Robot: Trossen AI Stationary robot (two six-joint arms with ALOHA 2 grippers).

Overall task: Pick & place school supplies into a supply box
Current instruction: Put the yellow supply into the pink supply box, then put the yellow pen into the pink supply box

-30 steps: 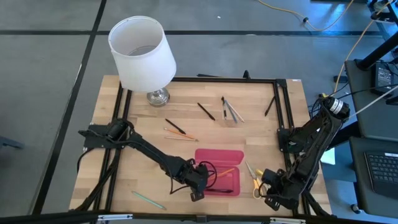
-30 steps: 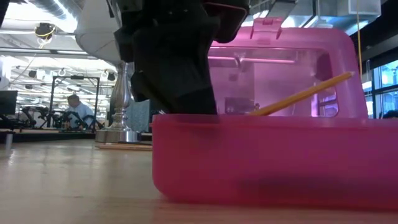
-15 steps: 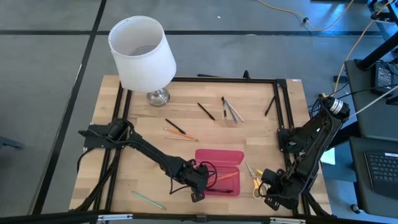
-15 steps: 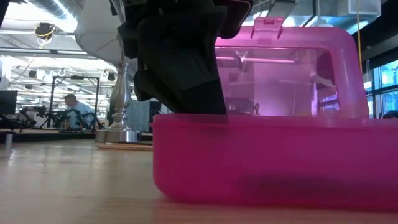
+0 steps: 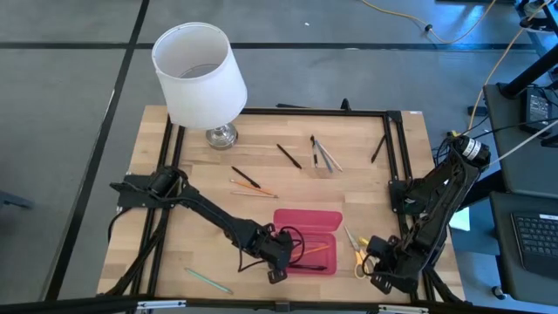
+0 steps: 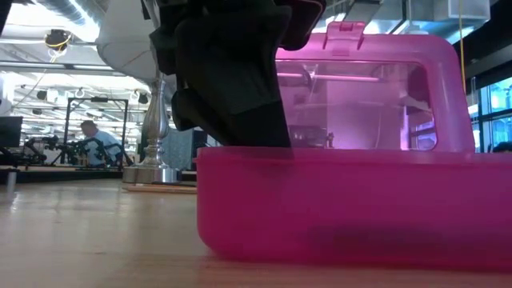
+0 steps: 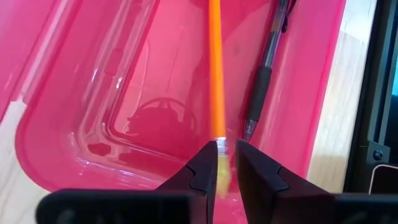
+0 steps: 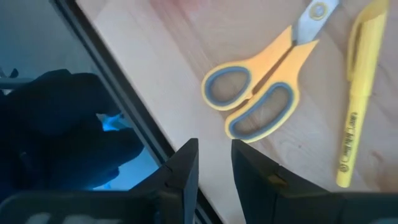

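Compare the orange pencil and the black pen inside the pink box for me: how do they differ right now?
The orange pencil is slim, bright and uniform; the black pen is thicker with a dark grip. The pencil's end sits between the left gripper fingers; the pen lies untouched beside the box wall. Both lie lengthwise on the box floor.

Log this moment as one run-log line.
left gripper: in box, jaws around orange pencil | right gripper: idle by scissors

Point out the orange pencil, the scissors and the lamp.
orange pencil [image 7: 216, 74], left wrist view: middle of its shaft, inside the pink case.
scissors [image 8: 256, 99], right wrist view: the yellow handles, just above the finger loops.
lamp [image 5: 199, 77], high view: outer side of the white shade.
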